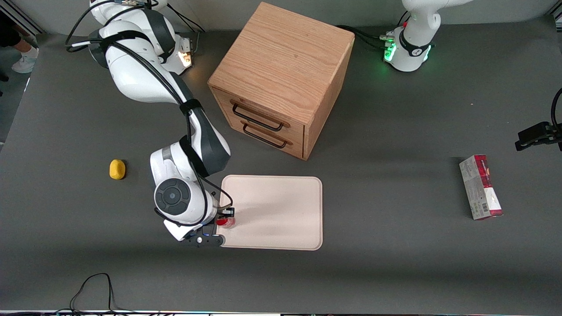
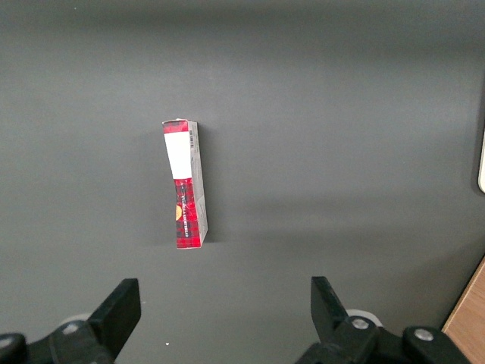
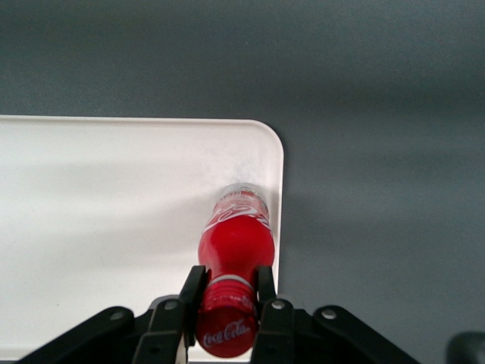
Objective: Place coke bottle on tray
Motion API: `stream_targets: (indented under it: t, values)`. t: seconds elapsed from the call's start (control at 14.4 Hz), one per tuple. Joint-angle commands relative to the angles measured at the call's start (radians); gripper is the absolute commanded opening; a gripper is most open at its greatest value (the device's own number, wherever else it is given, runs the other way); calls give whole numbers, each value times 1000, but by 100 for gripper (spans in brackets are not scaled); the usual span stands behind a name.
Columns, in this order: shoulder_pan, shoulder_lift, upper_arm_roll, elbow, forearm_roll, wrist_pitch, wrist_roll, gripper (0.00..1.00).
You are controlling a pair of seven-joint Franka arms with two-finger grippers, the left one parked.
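The coke bottle (image 3: pixel 236 246), small and red with a red cap, white script logo and clear base, stands upright on the cream-white tray (image 3: pixel 114 197) close to the tray's rim at the working arm's end. My gripper (image 3: pixel 229 284) is shut on the bottle's neck just under the cap, one finger (image 3: pixel 192 287) on each side. In the front view the gripper (image 1: pixel 226 216) and the red bottle (image 1: pixel 226 222) sit over the tray (image 1: pixel 281 210), near the corner closest to the camera, mostly covered by the wrist.
A wooden drawer cabinet (image 1: pixel 281 74) with two black handles stands farther from the camera than the tray. A yellow object (image 1: pixel 117 169) lies toward the working arm's end. A red-and-grey carton (image 1: pixel 480 187) lies toward the parked arm's end.
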Motion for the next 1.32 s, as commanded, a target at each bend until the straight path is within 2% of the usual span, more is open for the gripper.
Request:
stream_targets:
  t: [0.0,0.07,0.14,0.49,1.11,1.25]
  values:
    - [0,-3,0,0,12,13,-5,19]
    - [0,-4,1,0,14,13,-4,74]
    - [0,-4,1,0,14,13,-1,100]
    - [4,-56,1,2,14,-25,-4,100]
    - [9,-343,3,-8,14,-416,-20,100]
    - [5,-450,-2,-96,12,-445,-24,100]
